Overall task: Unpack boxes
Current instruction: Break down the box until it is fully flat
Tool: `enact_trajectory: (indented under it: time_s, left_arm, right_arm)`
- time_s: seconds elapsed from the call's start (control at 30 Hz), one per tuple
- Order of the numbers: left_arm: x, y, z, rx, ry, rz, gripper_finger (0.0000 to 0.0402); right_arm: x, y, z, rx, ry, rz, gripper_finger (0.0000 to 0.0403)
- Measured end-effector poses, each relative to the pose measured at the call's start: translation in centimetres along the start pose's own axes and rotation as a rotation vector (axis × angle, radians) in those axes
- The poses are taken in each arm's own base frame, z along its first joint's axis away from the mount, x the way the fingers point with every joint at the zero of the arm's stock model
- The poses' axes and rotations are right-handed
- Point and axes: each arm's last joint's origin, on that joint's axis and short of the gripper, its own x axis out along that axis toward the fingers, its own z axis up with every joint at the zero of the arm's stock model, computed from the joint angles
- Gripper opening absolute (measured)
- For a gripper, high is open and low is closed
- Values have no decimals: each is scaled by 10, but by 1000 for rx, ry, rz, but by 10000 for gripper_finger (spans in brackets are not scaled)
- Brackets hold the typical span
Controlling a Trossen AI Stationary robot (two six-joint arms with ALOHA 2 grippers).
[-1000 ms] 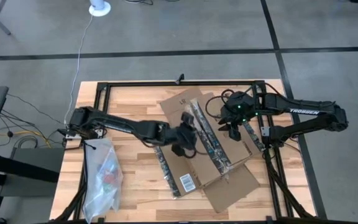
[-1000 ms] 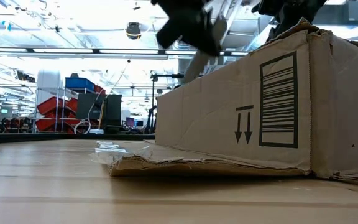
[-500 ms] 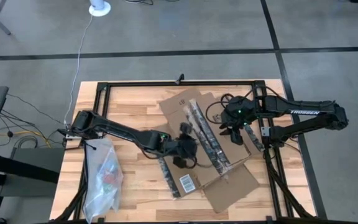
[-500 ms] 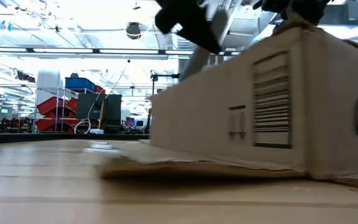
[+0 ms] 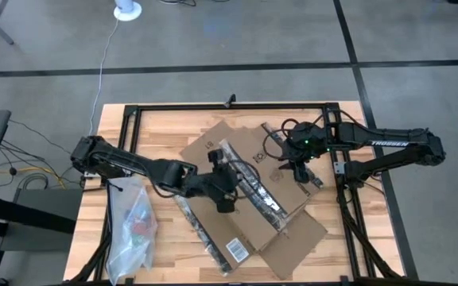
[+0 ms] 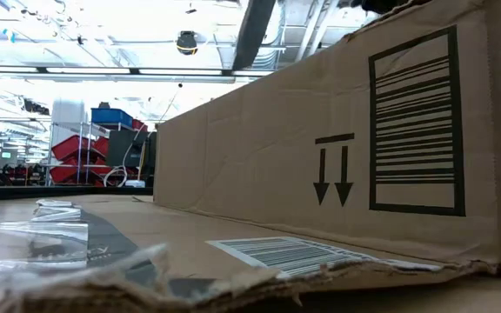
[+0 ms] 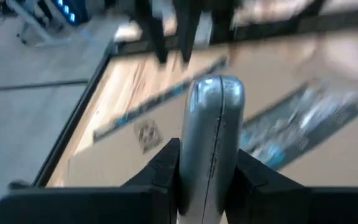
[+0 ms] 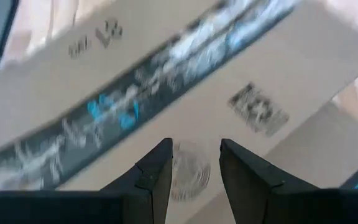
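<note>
Left tool [image 5: 223, 193] sits over the middle of the cardboard box [image 5: 245, 199], clamped on a grey metal piece [image 7: 209, 137] that stands up between its two dark fingers [image 7: 160, 168] (what the piece is, can't tell). In the left wrist view the box's dark printed tape strip [image 7: 303, 124] runs past just beyond it.

Right tool [image 5: 299, 163] is at the box's far right corner, fingers [image 8: 153, 171] a little apart, pressed down close onto the cardboard. A round mark [image 8: 188, 177] on the cardboard shows in the gap between them; nothing is gripped there.

Box: brown corrugated, lying skewed on the wooden counter [image 5: 165, 131], roughly centre-right, flaps splayed out flat around it. Dark tape strips run diagonally across the top. White barcode label [image 5: 238, 249] sits on the near flap, toward the counter's front edge. In the low view the box wall [image 6: 320, 148] fills most of the frame, printed with a barcode block [image 6: 417, 122] and two down arrows [image 6: 333, 169]; the torn flap edge [image 6: 146, 283] lies flat on the counter in front.

Clear plastic bag [image 5: 131, 226] with coloured contents lies at the counter's front left corner, well apart from the box, beside the left arm's base.
</note>
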Motion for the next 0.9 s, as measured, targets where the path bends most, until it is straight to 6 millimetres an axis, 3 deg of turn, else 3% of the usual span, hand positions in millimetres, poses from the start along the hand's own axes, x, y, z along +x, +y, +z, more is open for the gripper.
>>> enact_trajectory:
  time_s: [0.13, 0.27, 0.37, 0.47, 0.63, 0.73, 0.9]
  left_arm:
    - [-16, 13, 17, -72, -119, -49, 59]
    - [-25, 27, 21, -130, -212, -82, 59]
    - [-20, 34, 10, -192, -366, -181, 59]
    - [-8, 44, -15, -278, -519, -254, 59]
    - [-7, 65, -36, -384, -842, -273, 59]
    - [0, 70, -42, -381, -849, -261, 59]
    - [2, 76, -42, -362, -863, -258, 59]
  right_arm:
    - [0, 4, 11, -28, -114, 19, 118]
    - [-1, 9, 20, -59, -203, 44, 118]
    - [-4, 11, 26, -74, -267, 88, 118]
    - [-10, 13, 29, -87, -329, 118, 118]
    - [-25, 19, 40, -66, -491, 147, 118]
    - [-29, 25, 52, -74, -618, 177, 118]
    - [-15, 30, 69, -96, -732, 211, 118]
